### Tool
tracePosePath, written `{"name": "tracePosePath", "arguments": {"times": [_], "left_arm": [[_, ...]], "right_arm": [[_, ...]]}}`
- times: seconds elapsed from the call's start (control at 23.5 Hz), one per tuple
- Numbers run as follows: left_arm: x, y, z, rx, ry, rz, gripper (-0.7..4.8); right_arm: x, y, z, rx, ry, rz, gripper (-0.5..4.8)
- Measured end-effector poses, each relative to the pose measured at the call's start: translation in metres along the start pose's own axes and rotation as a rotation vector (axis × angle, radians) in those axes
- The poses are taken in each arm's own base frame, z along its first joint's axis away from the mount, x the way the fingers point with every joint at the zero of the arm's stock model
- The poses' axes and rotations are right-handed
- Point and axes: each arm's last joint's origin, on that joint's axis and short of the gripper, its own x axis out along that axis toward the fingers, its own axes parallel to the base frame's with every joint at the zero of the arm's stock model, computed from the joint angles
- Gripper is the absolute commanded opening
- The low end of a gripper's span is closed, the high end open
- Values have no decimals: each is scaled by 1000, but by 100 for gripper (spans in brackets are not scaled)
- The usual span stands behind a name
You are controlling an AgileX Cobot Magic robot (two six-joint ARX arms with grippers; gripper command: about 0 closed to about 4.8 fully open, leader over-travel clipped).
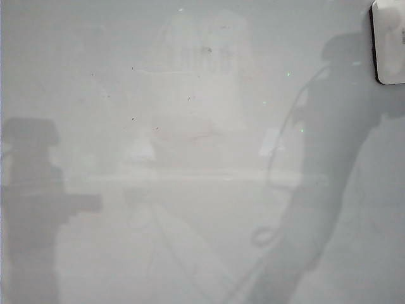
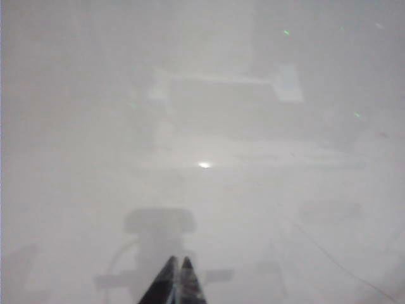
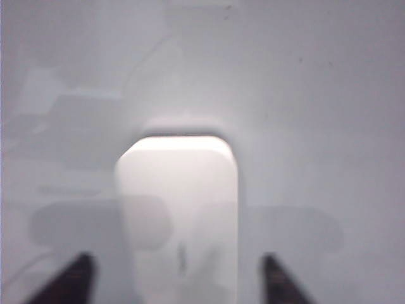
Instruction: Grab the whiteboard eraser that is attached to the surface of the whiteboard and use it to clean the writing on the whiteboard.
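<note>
1. The right gripper [image 3: 177, 275] hangs with jaws spread wide, released, either side of the whiteboard eraser [image 3: 180, 209].
2. The left gripper [image 2: 175, 278] is clenched over the bare whiteboard [image 2: 202, 126].
3. In the exterior view, the eraser sits at the board's far right corner.

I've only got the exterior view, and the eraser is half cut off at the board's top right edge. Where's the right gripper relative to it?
Observer: In the right wrist view the right gripper is open, with one finger showing on either side of the whiteboard eraser and a gap on each side.
Operator: And the left gripper?
Observer: The left wrist view shows the left gripper shut, its fingers pressed together, over bare whiteboard with no eraser in sight.
</note>
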Motion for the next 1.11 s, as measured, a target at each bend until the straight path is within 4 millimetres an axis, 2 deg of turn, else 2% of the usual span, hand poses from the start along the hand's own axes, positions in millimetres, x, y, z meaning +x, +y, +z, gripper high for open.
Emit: {"name": "tracePosePath", "arguments": {"times": [0.09,0.13,0.17,0.34,0.51,0.6,0.72,0.81,0.98,1.11], "left_arm": [[4,2,-3,4,-12,29,-5],[6,2,-4,6,-17,34,-5],[8,3,-7,7,-18,34,-5],[16,5,-15,8,-22,33,-5],[28,8,-32,5,-2,63,-5],[41,12,-50,8,-27,79,-5],[52,15,-68,11,-47,77,-5],[58,17,-82,11,-64,78,-5],[64,20,-103,5,-38,93,-5],[67,21,-114,2,-7,95,-6]], "right_arm": [[-20,-1,5,37,4,0,71],[-32,-1,8,58,2,2,10],[-41,-1,10,68,0,6,-8],[-74,-1,10,81,13,18,-6],[-103,-1,9,153,-31,37,-5],[-110,0,-8,241,-45,71,0],[-110,4,-29,299,-1,156,61],[-107,7,-44,320,40,218,123],[-100,9,-64,332,111,221,131],[-97,10,-71,333,127,221,131]]}}
